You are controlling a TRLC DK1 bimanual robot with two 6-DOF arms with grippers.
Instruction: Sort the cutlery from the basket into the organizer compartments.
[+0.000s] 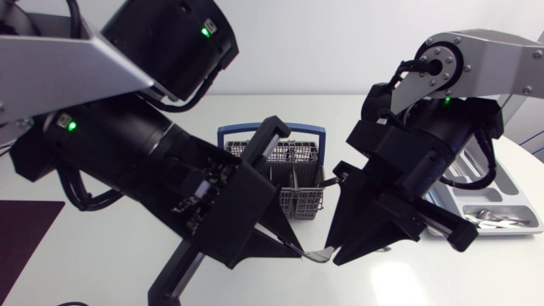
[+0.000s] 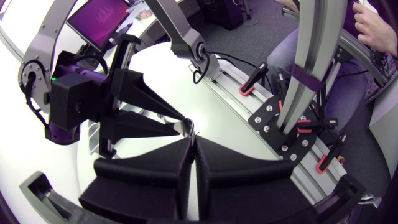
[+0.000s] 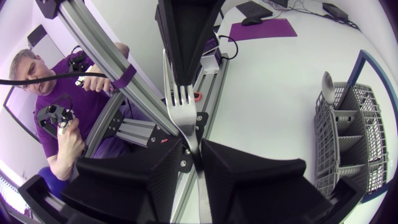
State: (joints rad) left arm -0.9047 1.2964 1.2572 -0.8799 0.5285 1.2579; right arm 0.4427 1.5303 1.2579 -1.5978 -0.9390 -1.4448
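A silver fork hangs over the table's front, spanned between my two grippers. My left gripper is shut on one end of it, and in the left wrist view only a sliver of the fork shows past its closed fingertips. In the right wrist view my right gripper has both fingers against the fork's neck, with the tines pointing toward the left gripper. The grey mesh basket with a blue rim stands behind them. The white organizer lies at the right.
A spoon stands in the basket. Some cutlery lies in the organizer's near compartment. A dark purple mat lies at the table's left edge.
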